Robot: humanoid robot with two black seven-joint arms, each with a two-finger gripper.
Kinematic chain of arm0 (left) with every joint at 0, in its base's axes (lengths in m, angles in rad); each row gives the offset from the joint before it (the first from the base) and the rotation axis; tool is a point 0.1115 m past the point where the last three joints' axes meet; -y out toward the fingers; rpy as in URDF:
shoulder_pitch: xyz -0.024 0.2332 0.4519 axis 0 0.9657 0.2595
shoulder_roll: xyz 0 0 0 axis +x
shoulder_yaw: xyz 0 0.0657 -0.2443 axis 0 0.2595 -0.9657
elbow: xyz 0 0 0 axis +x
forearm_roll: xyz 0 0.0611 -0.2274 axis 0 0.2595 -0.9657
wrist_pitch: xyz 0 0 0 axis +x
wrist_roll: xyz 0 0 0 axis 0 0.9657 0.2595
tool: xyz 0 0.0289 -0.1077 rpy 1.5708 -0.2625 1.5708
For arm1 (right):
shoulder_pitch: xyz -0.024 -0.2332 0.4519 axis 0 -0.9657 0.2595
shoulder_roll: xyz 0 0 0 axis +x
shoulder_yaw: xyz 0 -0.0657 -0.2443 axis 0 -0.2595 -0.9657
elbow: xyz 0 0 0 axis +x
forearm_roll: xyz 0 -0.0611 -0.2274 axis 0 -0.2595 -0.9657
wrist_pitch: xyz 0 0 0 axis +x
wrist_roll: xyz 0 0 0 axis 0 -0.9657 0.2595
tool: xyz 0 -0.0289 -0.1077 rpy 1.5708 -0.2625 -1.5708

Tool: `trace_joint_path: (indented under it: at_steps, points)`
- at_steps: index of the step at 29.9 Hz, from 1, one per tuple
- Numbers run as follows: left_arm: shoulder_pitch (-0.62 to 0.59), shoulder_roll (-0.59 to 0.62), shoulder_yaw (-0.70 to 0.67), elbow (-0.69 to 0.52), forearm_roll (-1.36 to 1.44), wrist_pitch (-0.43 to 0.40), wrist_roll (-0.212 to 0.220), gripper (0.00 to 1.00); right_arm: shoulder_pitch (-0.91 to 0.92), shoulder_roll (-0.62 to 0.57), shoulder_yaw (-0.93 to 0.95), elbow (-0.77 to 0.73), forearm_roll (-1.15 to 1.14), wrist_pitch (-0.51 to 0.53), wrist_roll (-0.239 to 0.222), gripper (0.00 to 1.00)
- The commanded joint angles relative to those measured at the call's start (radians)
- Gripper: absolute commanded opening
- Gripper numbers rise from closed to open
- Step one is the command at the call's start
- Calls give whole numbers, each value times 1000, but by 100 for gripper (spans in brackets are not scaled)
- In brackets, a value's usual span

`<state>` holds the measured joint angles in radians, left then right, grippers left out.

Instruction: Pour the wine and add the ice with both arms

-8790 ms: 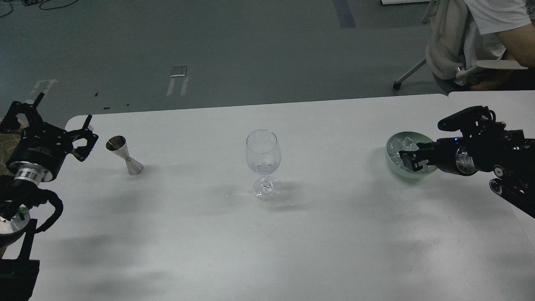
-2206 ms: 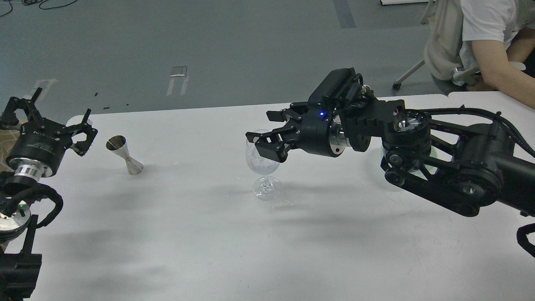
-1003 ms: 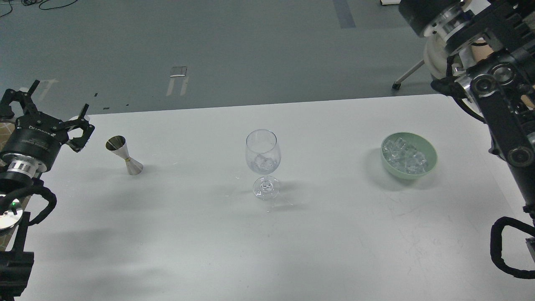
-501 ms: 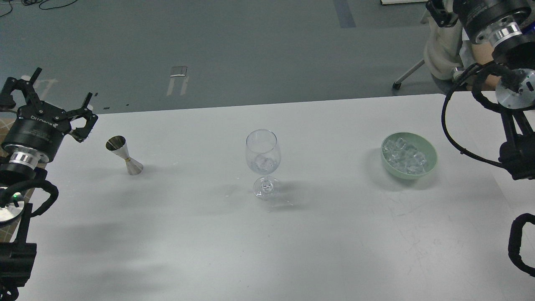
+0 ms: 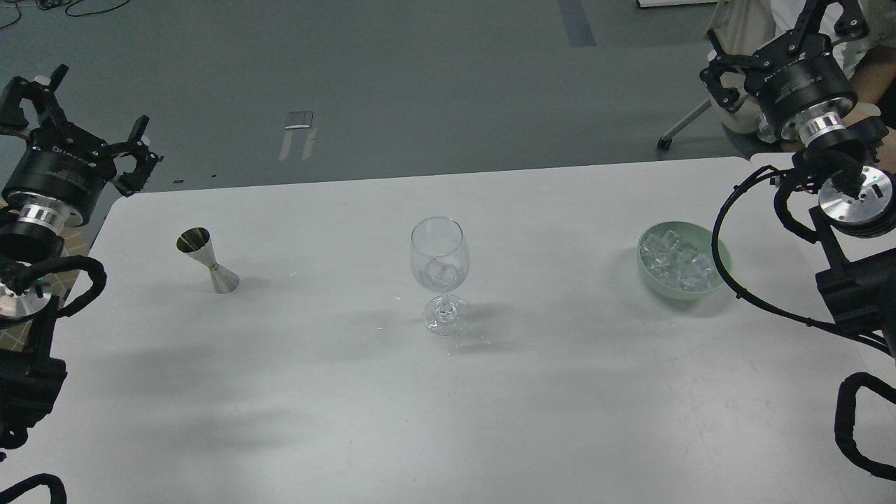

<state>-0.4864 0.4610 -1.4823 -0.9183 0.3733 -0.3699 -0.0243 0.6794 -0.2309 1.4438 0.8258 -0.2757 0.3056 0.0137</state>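
A clear stemmed wine glass stands at the table's middle with an ice cube in its bowl; any wine in it is too faint to see. A pale green bowl at the right holds several ice cubes. A steel jigger stands at the left. My left gripper is open and empty, raised beyond the table's far left corner. My right gripper is open and empty, raised high above the far right corner.
The white table ends at a far edge just behind the glass and bowl. A seated person and a chair are behind my right gripper. Grey floor lies beyond.
My right arm dropped an ice cube into the glass, then pulled back up to the far right. My left gripper has risen and moved back from the jigger.
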Motion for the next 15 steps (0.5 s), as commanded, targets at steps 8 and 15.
trace_joint_path:
  at_steps: [8,15]
  points:
    - [-66,-61,40,65,3,-7,-39,98,26,36,1,-60,3,17,17,100]
    - [-69,-82,49,64,4,-27,-37,98,29,31,7,-53,3,26,17,100]
